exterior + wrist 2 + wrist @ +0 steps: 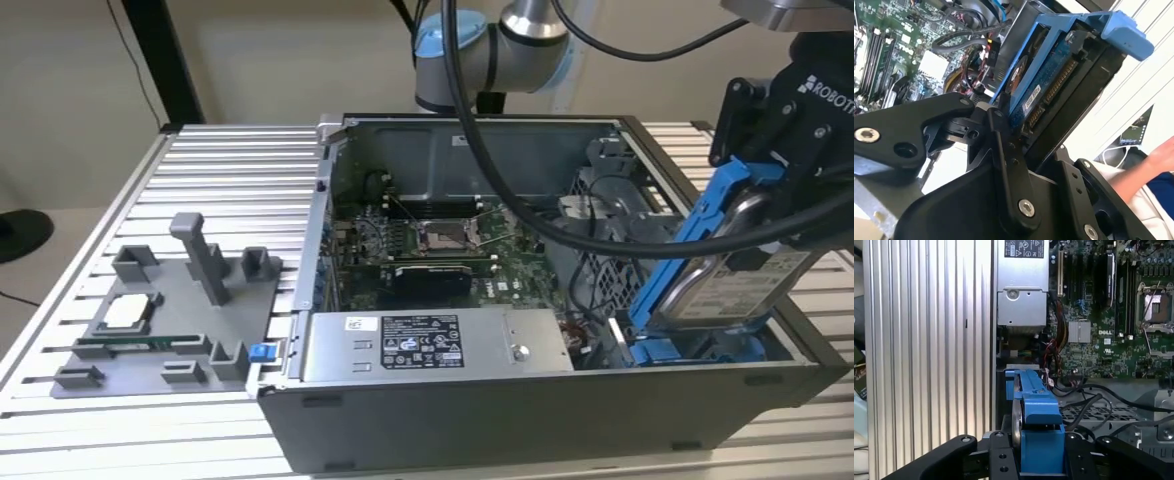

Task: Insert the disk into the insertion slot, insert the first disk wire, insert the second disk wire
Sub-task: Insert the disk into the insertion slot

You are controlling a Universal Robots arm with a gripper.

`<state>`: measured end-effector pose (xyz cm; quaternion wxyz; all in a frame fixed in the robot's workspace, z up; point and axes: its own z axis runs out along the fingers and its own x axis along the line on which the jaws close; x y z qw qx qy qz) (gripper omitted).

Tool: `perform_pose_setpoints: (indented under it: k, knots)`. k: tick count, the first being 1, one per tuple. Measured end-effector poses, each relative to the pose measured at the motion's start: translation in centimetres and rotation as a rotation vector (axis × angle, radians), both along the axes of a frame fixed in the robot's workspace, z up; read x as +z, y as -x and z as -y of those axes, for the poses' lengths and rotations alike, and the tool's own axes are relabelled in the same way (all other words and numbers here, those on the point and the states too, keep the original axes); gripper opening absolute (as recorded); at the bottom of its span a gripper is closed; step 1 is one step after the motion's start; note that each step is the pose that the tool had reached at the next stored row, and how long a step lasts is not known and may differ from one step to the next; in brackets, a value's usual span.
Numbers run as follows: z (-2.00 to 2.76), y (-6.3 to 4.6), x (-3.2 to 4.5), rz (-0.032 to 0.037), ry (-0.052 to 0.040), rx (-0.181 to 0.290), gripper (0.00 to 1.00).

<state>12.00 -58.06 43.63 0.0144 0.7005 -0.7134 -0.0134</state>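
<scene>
My gripper (pixel 778 195) is shut on the disk (pixel 731 285), a silver drive with a white label in a bright blue carrier frame. In the exterior view the disk stands steeply tilted at the right end of the open computer case. Its lower end is just above the insertion slot (pixel 694 352), a bay with blue rails at the case's near right corner. In the second wrist view the black fingers (pixel 1004 145) clamp the disk (pixel 1046 82) across its thickness. In the first wrist view the blue carrier (pixel 1034 402) sticks out from between the gripper (pixel 1038 452) pads, pointing toward the slot (pixel 1010 374).
The case holds a motherboard (pixel 441 245), loose black cables (pixel 587 240) and a silver power supply box (pixel 427 345). A grey fixture with small parts (pixel 160 320) lies at the exterior view's left on the ribbed table (pixel 227 150). A person's hand (pixel 1160 159) shows in the second wrist view.
</scene>
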Motion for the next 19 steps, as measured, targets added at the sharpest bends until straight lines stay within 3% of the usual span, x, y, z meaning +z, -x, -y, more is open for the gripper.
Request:
perform_pose_setpoints:
  k: [8, 19]
  knots:
    - [-0.43, -0.3, -1.0, 0.0, -0.0004, 0.0, 0.0]
    - [-0.57, -0.4, -2.92, -0.0001, -0.0013, 0.0, 0.0]
